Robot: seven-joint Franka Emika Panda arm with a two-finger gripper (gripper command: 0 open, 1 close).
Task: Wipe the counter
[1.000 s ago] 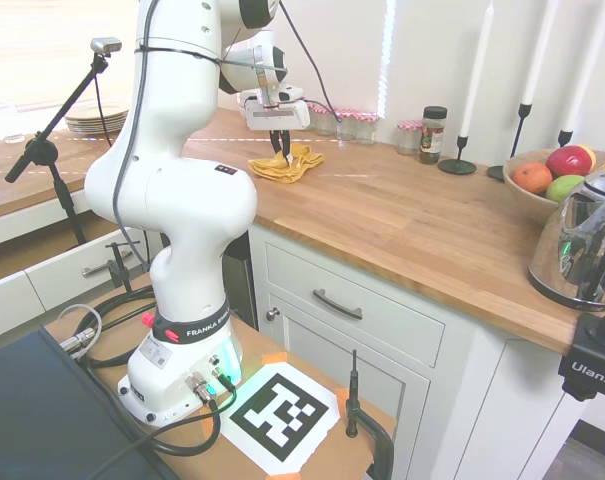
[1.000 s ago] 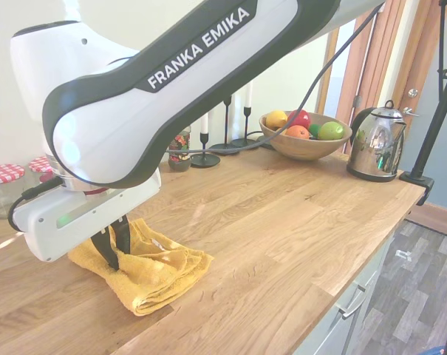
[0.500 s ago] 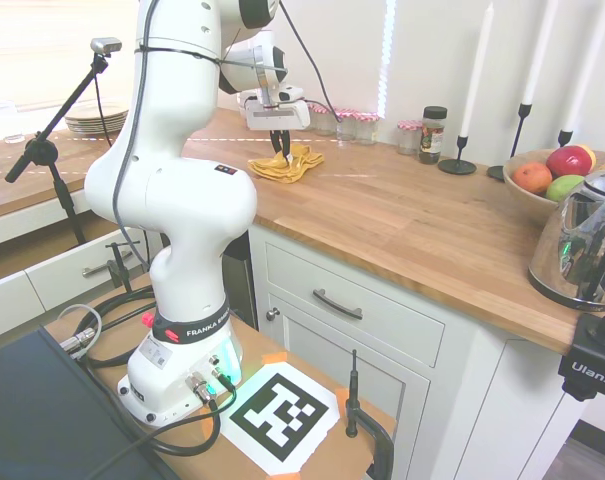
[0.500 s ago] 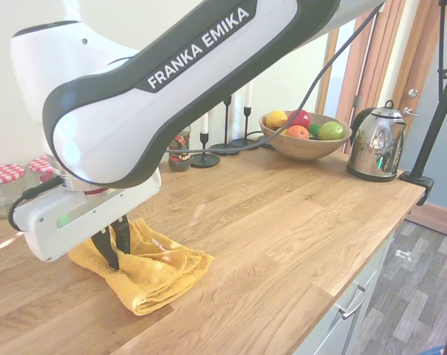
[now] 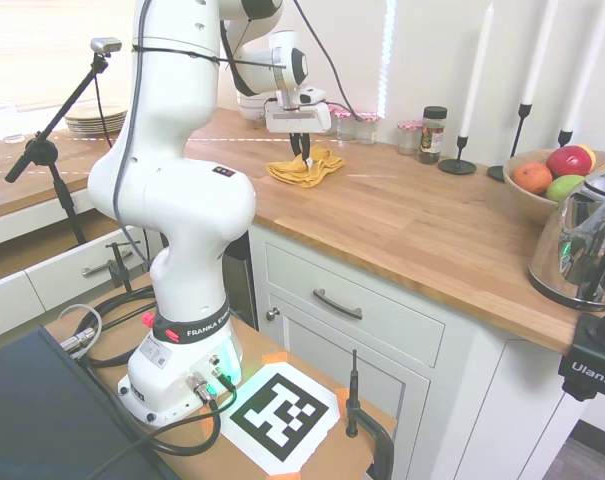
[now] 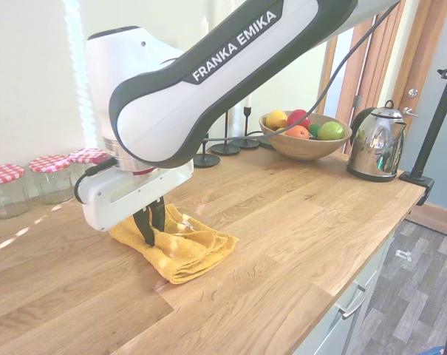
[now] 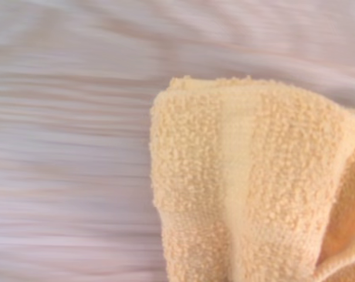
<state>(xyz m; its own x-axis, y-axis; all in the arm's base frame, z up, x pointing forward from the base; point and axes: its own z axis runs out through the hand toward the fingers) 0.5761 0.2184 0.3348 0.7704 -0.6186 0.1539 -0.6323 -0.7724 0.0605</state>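
1. The gripper is pointing straight down onto a yellow cloth, its two dark fingers sitting close together and pinching a fold of the terry fabric between them.
2. The cloth is lying crumpled on the counter (the long butcher-block top over the white cabinets), towards the wall side and just in front of a row of jars with red checked lids.
3. In the wrist view the cloth is filling the lower right, with the wood grain showing blurred beside it.
4. Further along the counter, well apart from the cloth, a fruit bowl, black candlesticks and a shiny kettle are standing.
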